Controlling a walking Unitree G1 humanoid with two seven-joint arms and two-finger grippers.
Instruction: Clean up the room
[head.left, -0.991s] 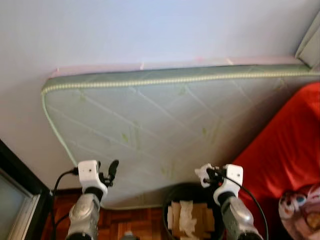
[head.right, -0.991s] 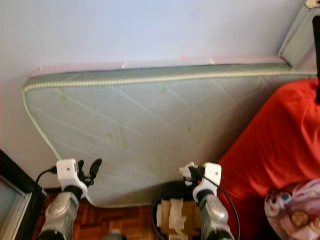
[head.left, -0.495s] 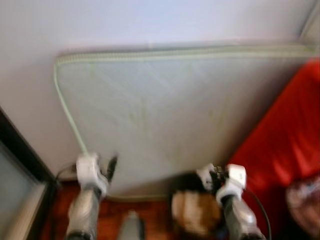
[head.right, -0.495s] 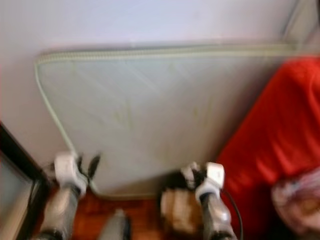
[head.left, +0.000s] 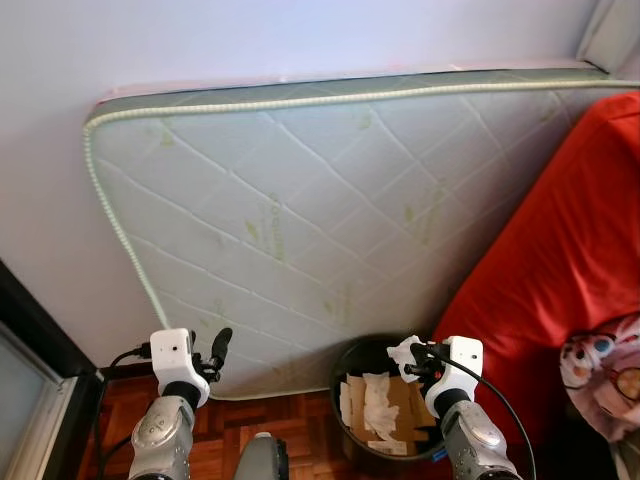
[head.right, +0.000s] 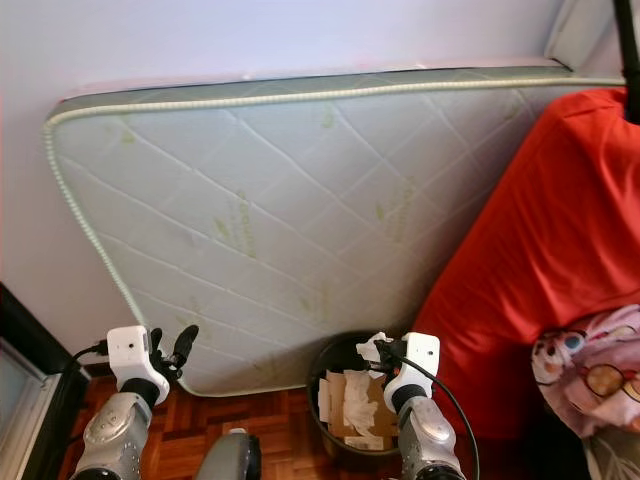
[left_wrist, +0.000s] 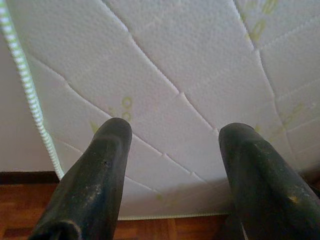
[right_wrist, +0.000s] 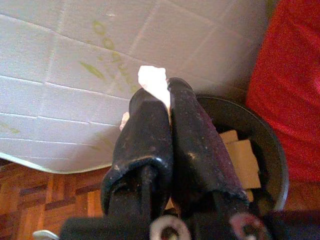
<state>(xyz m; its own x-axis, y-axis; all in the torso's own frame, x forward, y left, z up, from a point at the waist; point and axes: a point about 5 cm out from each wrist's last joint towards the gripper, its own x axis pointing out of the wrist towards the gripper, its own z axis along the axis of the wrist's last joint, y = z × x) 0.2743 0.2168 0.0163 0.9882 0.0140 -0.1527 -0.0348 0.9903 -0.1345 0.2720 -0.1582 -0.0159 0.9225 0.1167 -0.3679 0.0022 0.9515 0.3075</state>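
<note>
1. Above the rim of the black waste bin (head.left: 352, 362), the right gripper (right_wrist: 167, 102) has its two fingers clamped on a white tissue (right_wrist: 153, 80).
2. Inside the bin lie pieces of cardboard (head.left: 400, 405) and more crumpled white paper (head.left: 378, 400).
3. Behind the bin, a quilted mattress (head.left: 330, 210) leans on the wall.
4. Left of the bin, the left gripper (left_wrist: 172, 145) faces the mattress with its fingers apart, holding nothing.
5. Right of the bin is a red cover (head.left: 565, 260).
</note>
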